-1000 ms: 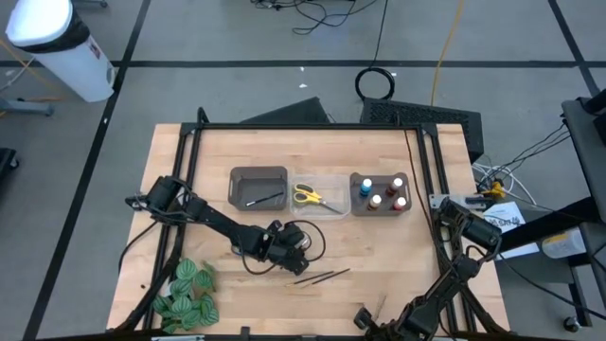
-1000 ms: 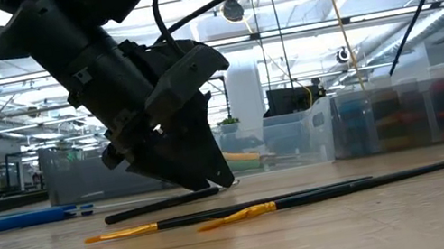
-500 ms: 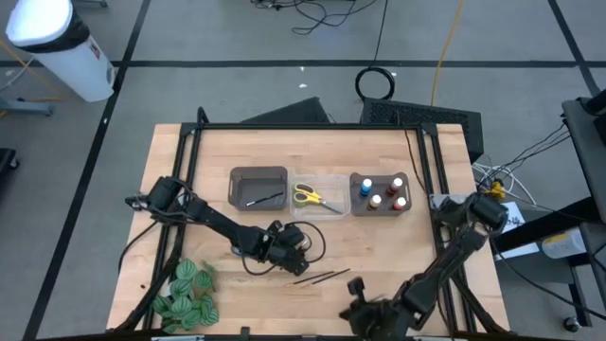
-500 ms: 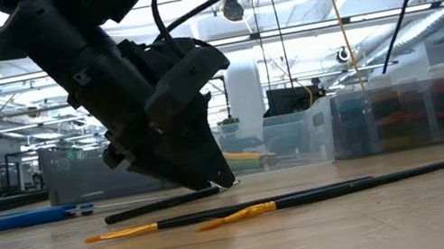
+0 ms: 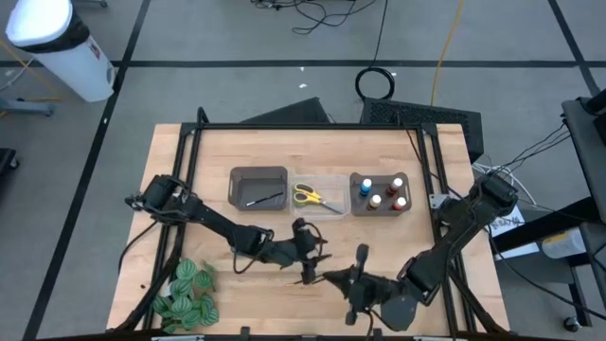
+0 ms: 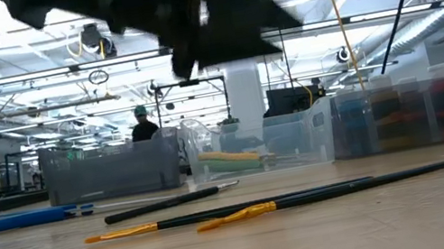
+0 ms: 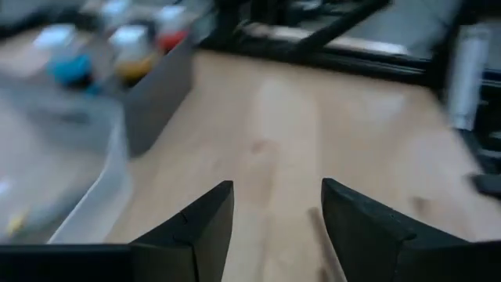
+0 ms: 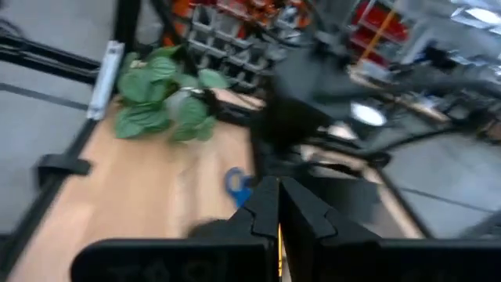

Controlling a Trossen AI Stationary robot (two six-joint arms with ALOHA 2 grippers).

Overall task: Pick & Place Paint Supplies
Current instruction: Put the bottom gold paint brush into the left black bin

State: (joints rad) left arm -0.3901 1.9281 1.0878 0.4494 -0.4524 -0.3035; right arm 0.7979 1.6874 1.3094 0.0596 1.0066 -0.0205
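Butcher-block tabletop (image 5: 218, 142) lying bare in front | thin dark yellow-tipped paintbrushes (image 6: 308, 194) lying near, looking light, stiff, roll-prone, best pinched mid-handle | left gripper (image 5: 317, 254) hovering above, fingers spread, empty | right gripper (image 5: 329, 276) nearing, fingers pressed together.

Probably a lab: taped floor (image 5: 237, 85), loose cables (image 5: 322, 14), ceiling pipes (image 6: 386, 18).

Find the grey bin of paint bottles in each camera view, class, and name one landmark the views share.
High view: the grey bin of paint bottles sits right of the clear bin.
Low view: far right, behind the paintbrushes.
Left wrist view: upper left, blurred.
Right wrist view: not in it.
Shared landmark: the clear bin beside it.
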